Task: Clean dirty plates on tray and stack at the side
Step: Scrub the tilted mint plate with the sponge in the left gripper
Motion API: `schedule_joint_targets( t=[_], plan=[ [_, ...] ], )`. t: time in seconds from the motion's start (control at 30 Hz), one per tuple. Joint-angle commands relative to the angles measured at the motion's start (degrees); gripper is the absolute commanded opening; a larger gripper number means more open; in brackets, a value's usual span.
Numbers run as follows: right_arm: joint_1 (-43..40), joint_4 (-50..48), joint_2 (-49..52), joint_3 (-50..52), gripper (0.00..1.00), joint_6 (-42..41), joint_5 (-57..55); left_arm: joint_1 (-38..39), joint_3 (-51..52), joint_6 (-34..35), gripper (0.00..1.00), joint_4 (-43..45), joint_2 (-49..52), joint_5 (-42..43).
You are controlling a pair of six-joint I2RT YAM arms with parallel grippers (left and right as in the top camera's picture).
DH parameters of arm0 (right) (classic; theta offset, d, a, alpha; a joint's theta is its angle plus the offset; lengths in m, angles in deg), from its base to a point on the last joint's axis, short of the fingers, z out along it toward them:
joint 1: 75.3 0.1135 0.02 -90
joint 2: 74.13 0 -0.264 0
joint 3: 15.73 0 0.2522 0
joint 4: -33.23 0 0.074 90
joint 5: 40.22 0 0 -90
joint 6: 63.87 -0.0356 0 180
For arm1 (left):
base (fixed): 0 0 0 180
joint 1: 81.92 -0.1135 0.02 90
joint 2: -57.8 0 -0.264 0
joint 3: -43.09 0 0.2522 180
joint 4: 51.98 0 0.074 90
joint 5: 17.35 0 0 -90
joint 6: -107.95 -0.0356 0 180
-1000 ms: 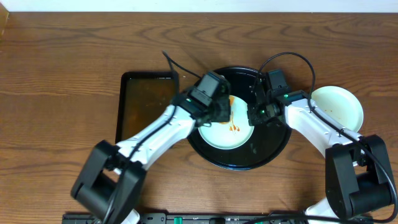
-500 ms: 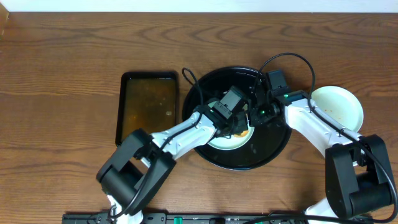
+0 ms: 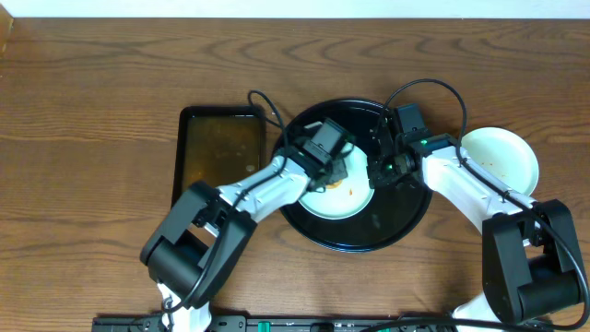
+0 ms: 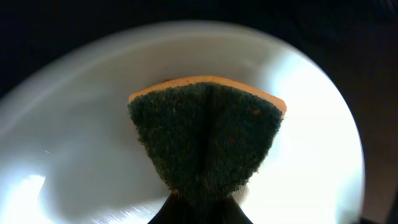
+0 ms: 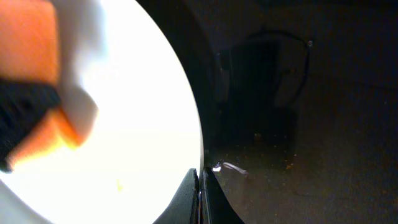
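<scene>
A pale plate (image 3: 347,204) lies in the round black tray (image 3: 398,218). My left gripper (image 3: 337,172) is shut on a green-and-orange sponge (image 4: 208,140) and presses it onto the plate's (image 4: 74,143) upper part. A small reddish smear (image 3: 333,185) shows beside the sponge. At the plate's right edge my right gripper (image 3: 372,175) is shut on the rim (image 5: 198,163), one finger on each side. In the right wrist view the orange sponge (image 5: 34,68) is at the far left and the glossy tray floor (image 5: 298,162) at the right.
A second pale plate (image 3: 500,157) with a few specks sits on the wooden table right of the tray. A dark rectangular tray (image 3: 219,152) lies left of the round tray. Cables arch over the round tray's back rim.
The left arm swept the sponge right across the plate, then back up and left. The orange sauce smear is much smaller. The right gripper has stayed on the rim.
</scene>
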Motion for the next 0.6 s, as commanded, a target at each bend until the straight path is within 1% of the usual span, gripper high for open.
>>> schedule_joint_targets(
  t=[0.0, 0.03, 0.1, 0.13, 0.23, 0.3, 0.37, 0.47, 0.57],
  plan=[
    [0.48, 0.39, 0.42, -0.24, 0.01, -0.59, -0.42, -2.32, 0.9, -9.35, 0.07, -0.44, -1.22, 1.27],
    [0.48, 0.46, 0.42, -0.24, 0.01, -0.59, -0.44, -2.32, 0.9, -10.54, 0.07, -0.31, -1.81, 1.84],
    [0.48, 0.52, 0.42, -0.26, 0.01, -0.59, -0.42, -1.6, 0.9, -18.4, 0.07, 0.85, -4.72, 7.52],
    [0.48, 0.5, 0.42, -0.24, 0.01, -0.61, -0.42, -0.85, 0.9, -20.48, 0.07, 0.96, -5.51, 9.03],
    [0.48, 0.46, 0.42, -0.24, 0.01, -0.61, -0.44, 1.86, 0.96, -21.53, 0.07, 0.68, -5.66, 11.34],
    [0.48, 0.66, 0.42, -0.26, 0.01, -0.61, -0.44, 3.78, 1.03, -18.58, 0.07, 0.79, -5.22, 11.23],
    [0.48, 0.83, 0.42, -0.24, 0.01, -0.59, -0.44, 5.16, 1.03, -10.99, 0.07, 1.38, -4.11, 10.8],
    [0.48, 0.87, 0.42, -0.24, 0.01, -0.61, -0.44, 5.53, 1.03, -4.28, 0.07, 1.62, -2.67, 10.32],
    [0.48, 0.9, 0.42, -0.26, 0.01, -0.61, -0.42, 5.53, 1.03, -0.35, 0.07, 2.64, -1.38, 10.21]
  ],
)
